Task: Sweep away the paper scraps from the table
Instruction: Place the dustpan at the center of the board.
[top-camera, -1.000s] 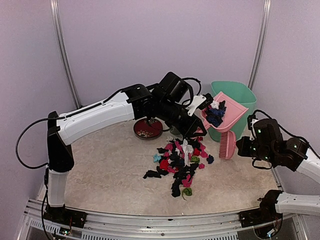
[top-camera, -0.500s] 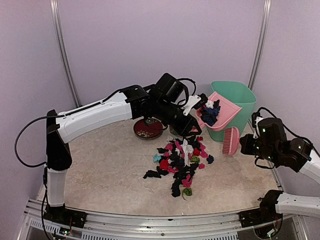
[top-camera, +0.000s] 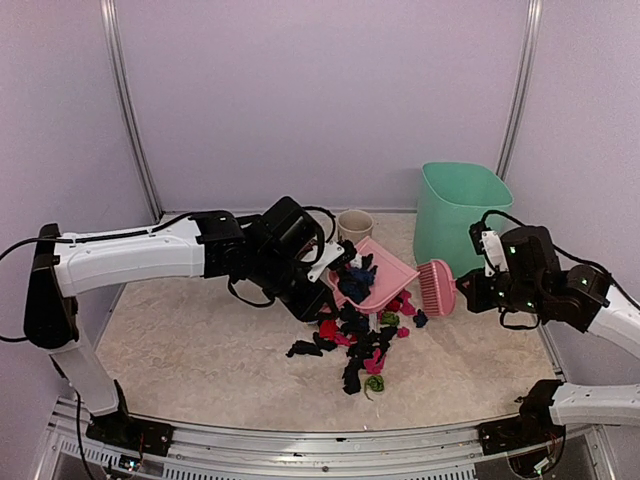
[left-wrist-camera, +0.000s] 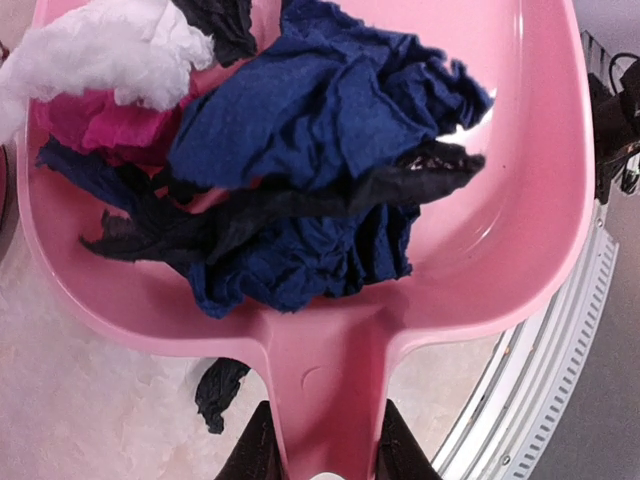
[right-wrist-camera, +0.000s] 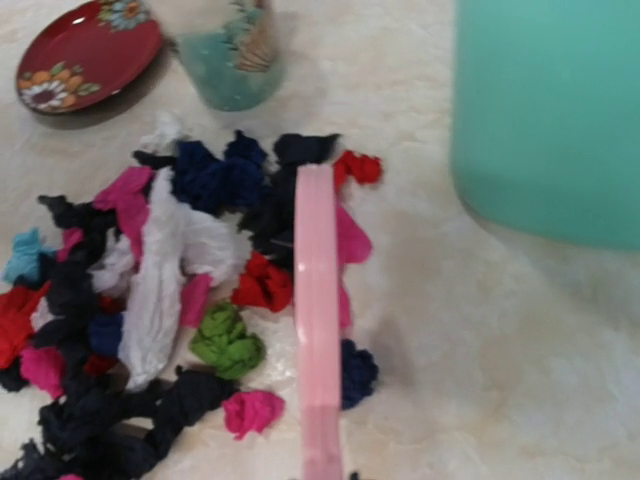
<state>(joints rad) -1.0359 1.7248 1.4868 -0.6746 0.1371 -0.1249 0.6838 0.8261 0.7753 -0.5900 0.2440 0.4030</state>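
Gripping a dustpan (left-wrist-camera: 530, 190) of paper scraps (left-wrist-camera: 320, 150), left end effector (left-wrist-camera: 320, 455) (right end effector (top-camera: 466, 291): brush (top-camera: 437, 287))

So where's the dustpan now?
Top view, centre: the pink dustpan, in the left gripper, is at the paper scraps' far edge, left of the brush.

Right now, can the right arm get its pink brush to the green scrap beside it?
Probably yes: the brush held by the right gripper is close beside the green scrap, with nothing standing between them.
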